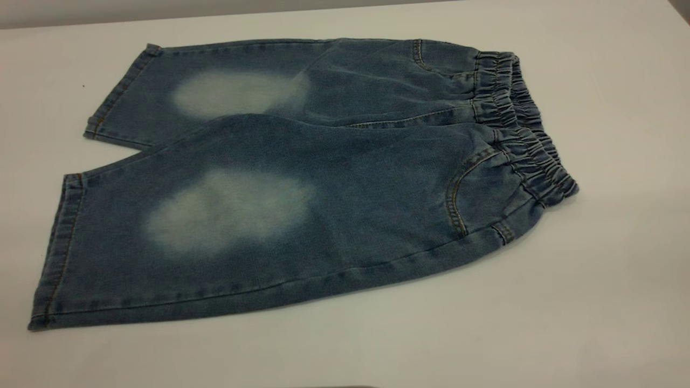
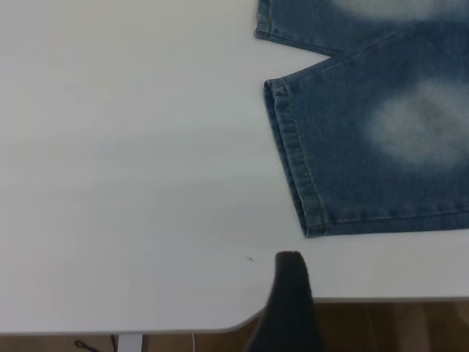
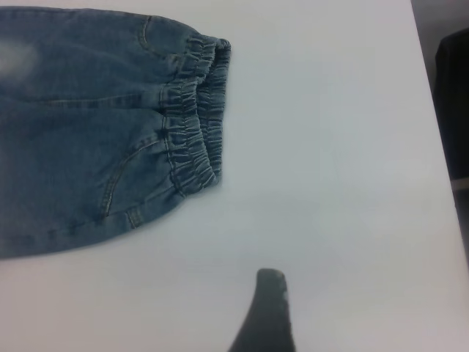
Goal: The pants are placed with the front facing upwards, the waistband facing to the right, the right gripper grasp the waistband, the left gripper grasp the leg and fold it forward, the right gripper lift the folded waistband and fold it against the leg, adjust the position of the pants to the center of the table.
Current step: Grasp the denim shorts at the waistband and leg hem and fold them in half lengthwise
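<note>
Blue denim, the pants [image 1: 302, 178] lie flat and unfolded on the white worktop [image 1: 620, 269], front up, with the ruched waistband [image 1: 525, 126] at the exterior view's right and the two leg hems at its left. No fold has been started, so the task appears to be at its opening step, the approach to the first grasps. The left gripper [image 2: 289, 308] shows in its wrist view only as a dark tip just clear of the near leg's hem corner; the right gripper [image 3: 267, 312] likewise shows one dark tip, a little apart from the waistband. How wide either pair of jaws stands cannot be told; neither touches cloth. The next move likely calls for the right gripper to close on the waistband and the left on the leg hem. Bare worktop surrounds the pants, though its edge lies close behind the left gripper.
</note>
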{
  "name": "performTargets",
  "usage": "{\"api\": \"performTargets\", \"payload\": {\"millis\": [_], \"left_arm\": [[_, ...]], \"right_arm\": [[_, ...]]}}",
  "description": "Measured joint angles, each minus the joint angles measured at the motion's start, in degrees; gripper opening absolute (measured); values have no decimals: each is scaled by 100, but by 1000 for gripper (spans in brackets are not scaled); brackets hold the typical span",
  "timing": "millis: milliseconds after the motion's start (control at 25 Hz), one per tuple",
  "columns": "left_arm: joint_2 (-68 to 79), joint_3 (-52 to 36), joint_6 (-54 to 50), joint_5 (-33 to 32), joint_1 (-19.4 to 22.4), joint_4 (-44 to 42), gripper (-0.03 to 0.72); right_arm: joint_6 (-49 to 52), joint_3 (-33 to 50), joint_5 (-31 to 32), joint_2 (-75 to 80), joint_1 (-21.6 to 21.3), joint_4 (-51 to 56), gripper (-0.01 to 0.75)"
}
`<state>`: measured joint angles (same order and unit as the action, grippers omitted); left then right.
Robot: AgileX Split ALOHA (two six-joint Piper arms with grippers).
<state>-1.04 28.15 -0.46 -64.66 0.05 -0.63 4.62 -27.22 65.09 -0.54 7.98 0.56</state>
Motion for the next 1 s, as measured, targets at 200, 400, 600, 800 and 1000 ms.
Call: {"api": "performTargets", "payload": {"millis": [200, 400, 600, 800, 1000], "left_arm": [[0, 0, 0, 0, 0, 0, 547], [27, 0, -166, 0, 0, 0, 547], [809, 297, -300, 291, 0, -10, 547], [2451, 813, -401, 1255, 0, -13, 547], [4447, 1227, -564, 2264, 0, 147, 547]], "right_arm": [[0, 0, 0, 0, 0, 0, 568], [0, -43, -112, 0, 0, -12, 568], [245, -589, -471, 402, 0, -56, 568], [439, -931, -1230, 1813, 0, 8, 568], [461, -946, -2183, 3590, 0, 590, 568]]}}
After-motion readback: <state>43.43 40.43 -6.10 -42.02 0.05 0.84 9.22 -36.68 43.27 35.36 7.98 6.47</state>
